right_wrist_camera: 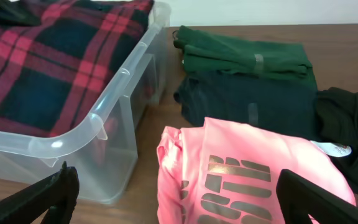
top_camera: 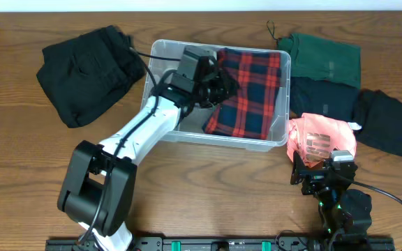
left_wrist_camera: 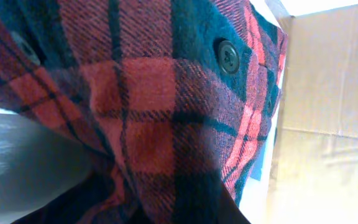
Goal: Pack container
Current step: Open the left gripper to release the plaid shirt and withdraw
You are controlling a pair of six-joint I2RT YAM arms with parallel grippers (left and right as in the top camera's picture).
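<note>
The clear plastic container (top_camera: 222, 143) stands at the table's middle back; its rim also shows in the right wrist view (right_wrist_camera: 98, 121). A red and dark blue plaid shirt (top_camera: 251, 90) lies in its right half. My left gripper (top_camera: 211, 82) is inside the container at the shirt's left edge. The plaid cloth (left_wrist_camera: 148, 93) fills the left wrist view and bunches toward the jaws, which are hidden. My right gripper (top_camera: 321, 171) is wide open (right_wrist_camera: 176, 180) at the near edge of a folded pink shirt (right_wrist_camera: 253, 174) right of the container, and is not holding it.
A black garment (top_camera: 89, 66) lies left of the container. A folded green garment (top_camera: 323, 56), a dark folded garment (top_camera: 323, 97) and a black garment (top_camera: 389, 122) lie to the right, behind the pink shirt (top_camera: 319, 139).
</note>
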